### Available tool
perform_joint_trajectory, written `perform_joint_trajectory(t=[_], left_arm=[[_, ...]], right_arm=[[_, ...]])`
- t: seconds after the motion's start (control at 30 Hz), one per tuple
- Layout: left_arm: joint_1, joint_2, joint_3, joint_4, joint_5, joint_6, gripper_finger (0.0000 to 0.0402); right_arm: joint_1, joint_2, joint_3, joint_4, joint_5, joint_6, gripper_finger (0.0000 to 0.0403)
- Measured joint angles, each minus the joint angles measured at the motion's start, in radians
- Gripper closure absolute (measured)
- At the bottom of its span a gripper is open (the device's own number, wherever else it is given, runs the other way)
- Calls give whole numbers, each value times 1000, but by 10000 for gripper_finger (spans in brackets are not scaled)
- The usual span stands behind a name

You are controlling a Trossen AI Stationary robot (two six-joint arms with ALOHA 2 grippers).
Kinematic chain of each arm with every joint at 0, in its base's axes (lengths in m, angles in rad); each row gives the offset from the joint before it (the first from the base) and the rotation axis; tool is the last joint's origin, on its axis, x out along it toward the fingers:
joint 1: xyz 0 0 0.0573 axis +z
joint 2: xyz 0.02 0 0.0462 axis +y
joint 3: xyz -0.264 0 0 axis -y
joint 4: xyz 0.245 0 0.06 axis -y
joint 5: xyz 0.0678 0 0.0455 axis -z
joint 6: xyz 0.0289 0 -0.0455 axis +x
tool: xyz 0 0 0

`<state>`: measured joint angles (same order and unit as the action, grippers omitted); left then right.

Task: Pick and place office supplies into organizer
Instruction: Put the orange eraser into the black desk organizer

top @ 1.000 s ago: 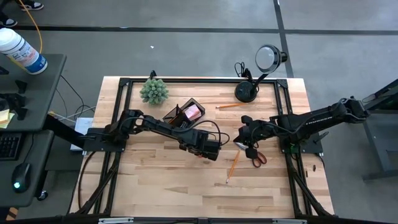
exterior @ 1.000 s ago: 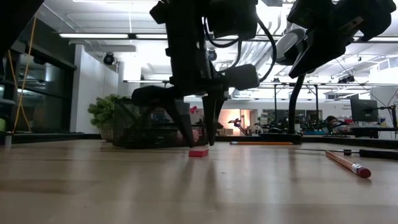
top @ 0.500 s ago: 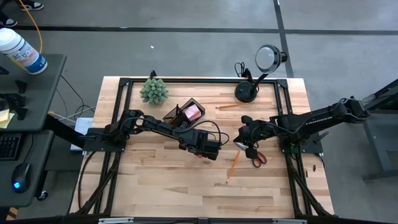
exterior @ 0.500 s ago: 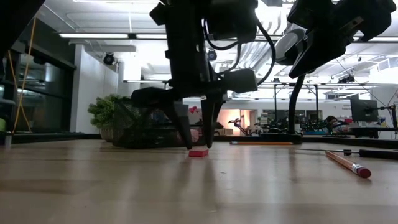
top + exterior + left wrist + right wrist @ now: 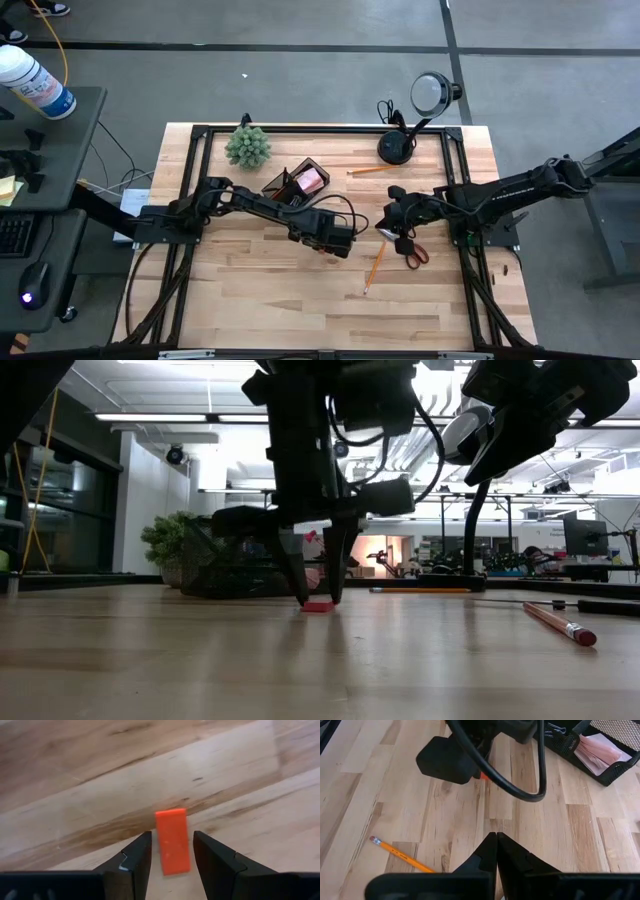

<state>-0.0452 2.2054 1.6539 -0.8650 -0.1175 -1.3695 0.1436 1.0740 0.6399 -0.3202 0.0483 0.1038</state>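
The left claw (image 5: 171,851) stands narrowly parted astride the small red-orange block (image 5: 172,840), fingertips down at the worktop (image 5: 300,290), one finger on each long side so a squeeze would catch it. The block lies well clear of the organizer (image 5: 297,184). The right claw (image 5: 496,851) waits pinched empty, farther from the organizer.

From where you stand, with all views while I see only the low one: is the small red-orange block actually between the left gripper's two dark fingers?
Observer: Yes. The left wrist view shows the small red-orange block lying flat between the left gripper fingers, gaps on both sides.
Operator: And the right gripper?
Observer: The right gripper is shut, holding nothing, above bare wood.
Operator: Anything in the black mesh organizer?
Observer: The black mesh organizer holds a pink sticky-note pad.
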Motion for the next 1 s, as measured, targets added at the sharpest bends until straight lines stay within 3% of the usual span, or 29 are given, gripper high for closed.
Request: perform_joint_trajectory(t=[1.0], left_arm=[[0, -1, 0, 1, -25, 47, 268]], right_arm=[[0, 0, -2, 0, 1, 0, 401]])
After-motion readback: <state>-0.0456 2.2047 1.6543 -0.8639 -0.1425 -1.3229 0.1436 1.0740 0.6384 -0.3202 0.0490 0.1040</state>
